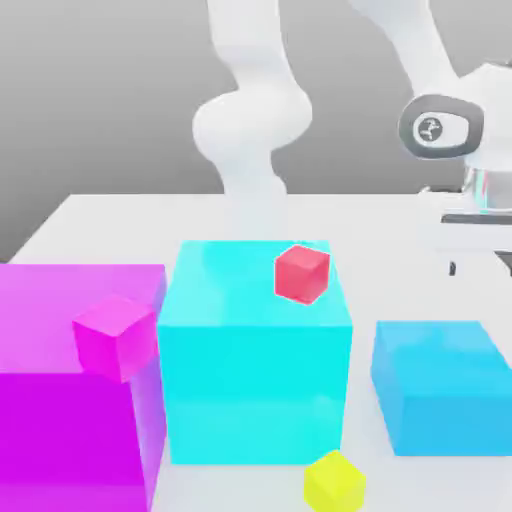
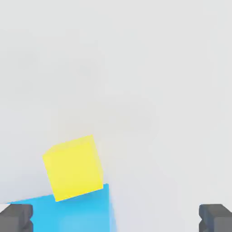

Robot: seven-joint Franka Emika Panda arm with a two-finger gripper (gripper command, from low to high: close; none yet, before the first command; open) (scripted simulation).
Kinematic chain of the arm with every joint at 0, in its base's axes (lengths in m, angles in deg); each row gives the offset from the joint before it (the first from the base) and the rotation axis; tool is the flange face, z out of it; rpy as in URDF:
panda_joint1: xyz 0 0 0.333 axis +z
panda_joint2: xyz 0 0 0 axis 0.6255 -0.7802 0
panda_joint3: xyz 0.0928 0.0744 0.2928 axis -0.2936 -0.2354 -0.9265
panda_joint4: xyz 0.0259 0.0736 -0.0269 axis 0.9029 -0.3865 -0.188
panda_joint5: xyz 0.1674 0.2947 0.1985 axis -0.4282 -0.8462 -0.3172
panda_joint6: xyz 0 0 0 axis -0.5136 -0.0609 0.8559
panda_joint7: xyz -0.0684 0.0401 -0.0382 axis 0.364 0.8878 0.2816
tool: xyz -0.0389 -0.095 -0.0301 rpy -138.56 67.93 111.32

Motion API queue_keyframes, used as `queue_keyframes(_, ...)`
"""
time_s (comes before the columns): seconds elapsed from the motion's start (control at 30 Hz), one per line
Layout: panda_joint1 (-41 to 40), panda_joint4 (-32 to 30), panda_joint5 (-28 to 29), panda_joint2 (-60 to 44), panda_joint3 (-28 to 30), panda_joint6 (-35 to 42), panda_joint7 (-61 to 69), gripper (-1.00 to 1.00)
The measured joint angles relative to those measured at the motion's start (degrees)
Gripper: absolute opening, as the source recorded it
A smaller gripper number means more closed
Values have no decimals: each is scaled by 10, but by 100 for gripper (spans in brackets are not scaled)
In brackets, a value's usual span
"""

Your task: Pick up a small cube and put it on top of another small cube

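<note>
My pincer (image 2: 116, 217) hangs released, fingers wide apart.
The small bright-yellow plastic cube (image 2: 72, 167) lies ahead of it, beside the big blue block (image 2: 77, 213).

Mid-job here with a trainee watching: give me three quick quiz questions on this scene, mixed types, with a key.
1. True or false: the small red cube lies on the big cyan block.
2. In the exterior view, the small yellow cube sits:
A. on the blue block
B. on the table, in front of the cyan block
C. on the magenta block
3. Fill in: the gripper fingers are spread ____, holding nothing.

Key: 1 true; 2 B; 3 open.
</note>
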Motion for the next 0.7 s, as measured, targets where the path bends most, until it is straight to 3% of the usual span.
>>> queue_keyframes(0.17,-26,-12,-30,-70,5,-60,142,0)
queue_keyframes(0.33,-11,9,-9,-199,26,-165,144,0)
queue_keyframes(0.37,-9,12,-8,-213,29,-176,143,-100)
queue_keyframes(0.57,-8,13,-9,-220,30,-181,144,-100)
queue_keyframes(0.7,-15,-2,-22,-142,20,-118,155,-100)
